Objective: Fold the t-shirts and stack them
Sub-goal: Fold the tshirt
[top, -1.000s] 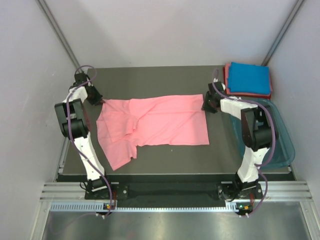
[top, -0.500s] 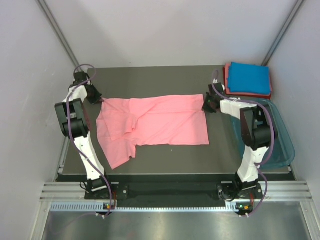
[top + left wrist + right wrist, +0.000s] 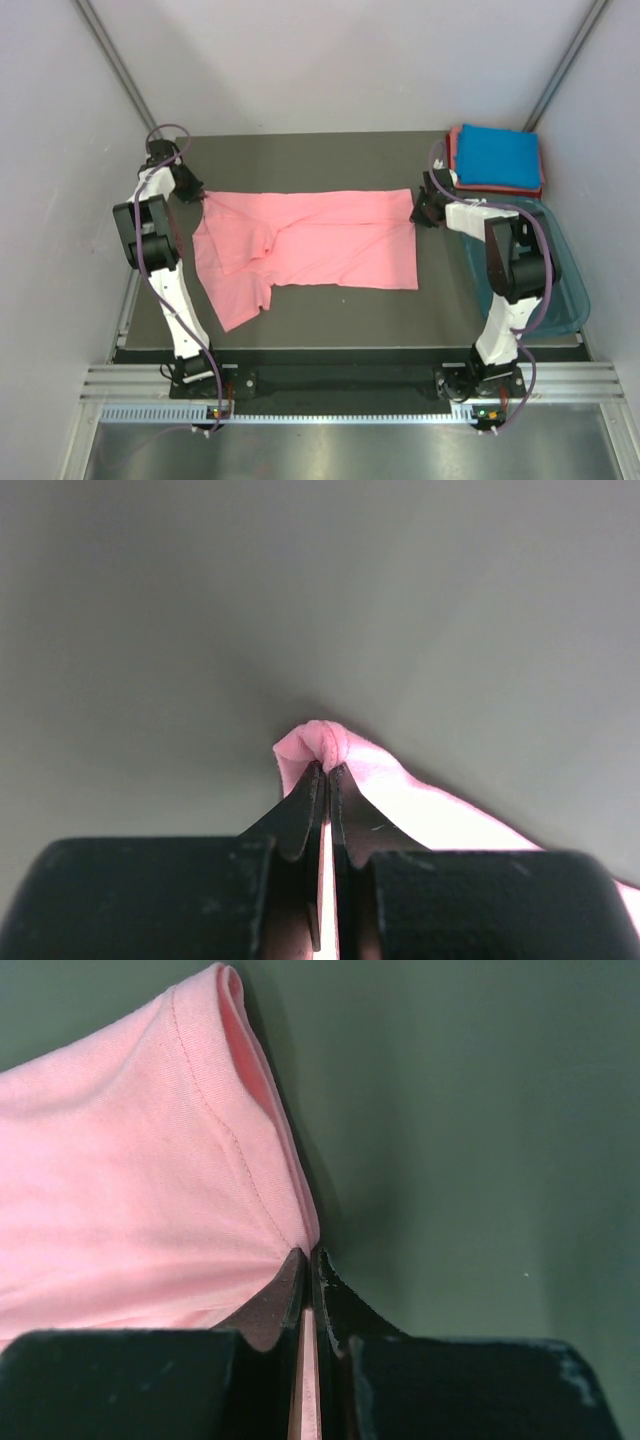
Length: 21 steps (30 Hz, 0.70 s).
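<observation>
Step-wise, this looked like the very start of the first fold on the last shirt. The salmon-pink t-shirt (image 3: pixel 310 245) lay spread across the middle of the bench (image 3: pixel 320 165), with one sleeve flopped toward the lower left of the frame and a bit rumpled.

The left hand (image 3: pixel 200 197) was pressed together on the shirt's upper-left corner. Its wrist view showed a little nub of pink cloth poking out between the fingertips. The right hand (image 3: pixel 418 213) was doing the same just below the upper-right corner, pinching the hem edge.

The blue t-shirt (image 3: pixel 497 155) sat folded on top of the reddish-pink t-shirt (image 3: pixel 452 160) in the upper right corner, and the teal tub (image 3: pixel 565 290) was just below that stack.

My guess at the next move: both hands open and let go, leaving the shirt lying where it is. That loose sleeve probably needs tucking in.
</observation>
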Motion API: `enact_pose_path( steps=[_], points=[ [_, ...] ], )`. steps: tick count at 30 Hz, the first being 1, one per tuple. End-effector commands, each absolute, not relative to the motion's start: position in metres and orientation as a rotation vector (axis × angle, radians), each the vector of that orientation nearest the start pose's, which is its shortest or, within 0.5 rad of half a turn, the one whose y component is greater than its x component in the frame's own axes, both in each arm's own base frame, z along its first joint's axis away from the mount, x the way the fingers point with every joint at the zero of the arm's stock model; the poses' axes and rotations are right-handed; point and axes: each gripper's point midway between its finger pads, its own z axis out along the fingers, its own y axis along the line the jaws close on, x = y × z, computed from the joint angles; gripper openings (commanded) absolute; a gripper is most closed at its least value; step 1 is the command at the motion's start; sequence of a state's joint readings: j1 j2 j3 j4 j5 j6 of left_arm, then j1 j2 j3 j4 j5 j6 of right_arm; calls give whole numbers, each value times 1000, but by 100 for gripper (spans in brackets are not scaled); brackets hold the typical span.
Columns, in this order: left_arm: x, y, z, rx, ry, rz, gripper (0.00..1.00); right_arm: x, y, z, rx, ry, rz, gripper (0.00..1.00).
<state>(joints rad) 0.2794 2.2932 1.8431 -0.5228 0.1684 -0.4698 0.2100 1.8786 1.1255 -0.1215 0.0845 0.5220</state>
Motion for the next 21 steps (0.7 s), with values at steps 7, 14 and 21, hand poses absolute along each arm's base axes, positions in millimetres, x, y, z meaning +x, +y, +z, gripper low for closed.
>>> enact_pose_path(
  steps=[7,14,21],
  points=[
    [547,112,73,-866,2338,-275,27,438,87,37,433,2397,209,7],
    [523,116,100,-879,2322,-201,38,445,93,56,398,2387,244,28],
    [513,83,118,-811,2321,-269,38,474,103,82,348,2367,286,36]
  ],
)
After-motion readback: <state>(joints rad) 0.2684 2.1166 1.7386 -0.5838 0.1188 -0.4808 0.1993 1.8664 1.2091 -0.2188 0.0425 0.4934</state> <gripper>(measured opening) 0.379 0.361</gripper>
